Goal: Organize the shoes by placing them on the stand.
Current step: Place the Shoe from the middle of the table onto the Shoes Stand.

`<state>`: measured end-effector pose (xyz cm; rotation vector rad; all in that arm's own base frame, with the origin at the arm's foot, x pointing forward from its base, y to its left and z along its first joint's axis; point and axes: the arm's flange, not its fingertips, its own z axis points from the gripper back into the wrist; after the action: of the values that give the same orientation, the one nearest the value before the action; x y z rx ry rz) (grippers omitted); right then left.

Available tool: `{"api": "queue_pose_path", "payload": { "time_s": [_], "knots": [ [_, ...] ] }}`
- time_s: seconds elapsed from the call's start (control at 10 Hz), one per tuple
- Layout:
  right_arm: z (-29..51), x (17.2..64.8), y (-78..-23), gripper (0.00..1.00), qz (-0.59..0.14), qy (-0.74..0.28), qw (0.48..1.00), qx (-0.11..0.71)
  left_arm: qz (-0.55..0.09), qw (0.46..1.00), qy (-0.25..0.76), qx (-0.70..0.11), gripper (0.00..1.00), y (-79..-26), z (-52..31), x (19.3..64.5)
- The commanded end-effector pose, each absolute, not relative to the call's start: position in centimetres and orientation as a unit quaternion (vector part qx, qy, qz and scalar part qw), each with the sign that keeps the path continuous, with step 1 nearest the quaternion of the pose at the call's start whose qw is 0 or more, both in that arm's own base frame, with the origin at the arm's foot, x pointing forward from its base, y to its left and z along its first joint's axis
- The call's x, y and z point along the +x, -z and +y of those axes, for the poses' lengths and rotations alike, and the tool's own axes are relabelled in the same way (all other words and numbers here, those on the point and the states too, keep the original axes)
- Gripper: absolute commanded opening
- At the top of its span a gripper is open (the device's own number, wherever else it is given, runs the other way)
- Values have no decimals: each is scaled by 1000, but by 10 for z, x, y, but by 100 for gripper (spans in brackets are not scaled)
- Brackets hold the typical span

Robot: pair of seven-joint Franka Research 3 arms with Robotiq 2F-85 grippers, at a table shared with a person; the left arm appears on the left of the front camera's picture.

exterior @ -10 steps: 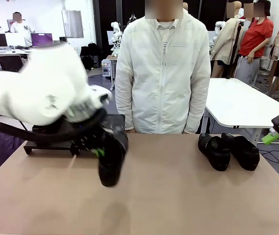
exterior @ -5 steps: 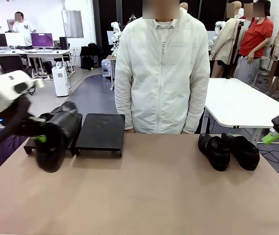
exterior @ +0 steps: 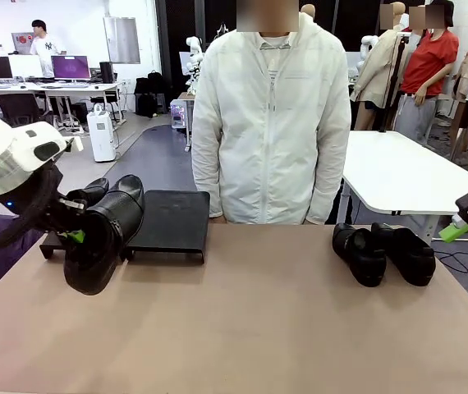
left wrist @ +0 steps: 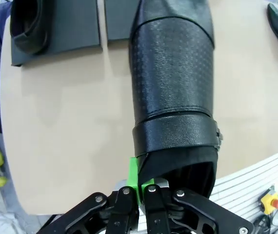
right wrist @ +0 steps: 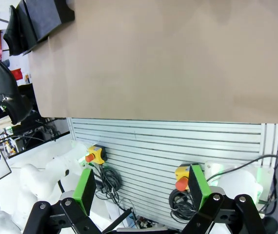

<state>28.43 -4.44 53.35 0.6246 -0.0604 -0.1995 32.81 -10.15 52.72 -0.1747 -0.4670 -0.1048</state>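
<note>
My left gripper [exterior: 74,236] is clamped on one shoe [exterior: 103,238], up in the air just in front of the stand [exterior: 168,217]. Another shoe [left wrist: 29,27] sits on the stand. Two last shoes [exterior: 360,254] lie on the table [exterior: 283,328], far from the stand. My right gripper [right wrist: 141,187] is apart and empty.

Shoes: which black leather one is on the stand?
The shoe on the matte-black stand's left panel; one is in the left end effector, two on the tan tabletop.

left claw [left wrist: 144,178] pinched, right claw [right wrist: 141,187] wide apart
</note>
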Motion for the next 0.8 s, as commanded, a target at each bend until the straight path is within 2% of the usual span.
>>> {"api": "queue_pose_path", "payload": {
  "time_s": [0.0,0.1,0.2,0.4,0.7],
  "knots": [
    [-43,285,-535,100,-31,99,942,320,-230,968,48,-87,0,-526,-97,329],
    [-43,285,-535,100,-31,99,942,320,-220,968,68,-96,0,-531,-88,359],
    [-43,285,-535,100,-31,99,942,320,-240,961,59,-125,0,-542,-74,400],
    [-43,285,-535,100,-31,99,942,320,-249,957,39,-145,0,-552,-52,494],
    [-43,285,-535,100,-31,99,942,320,-249,956,13,-155,0,-531,-35,578]
  ]
}}
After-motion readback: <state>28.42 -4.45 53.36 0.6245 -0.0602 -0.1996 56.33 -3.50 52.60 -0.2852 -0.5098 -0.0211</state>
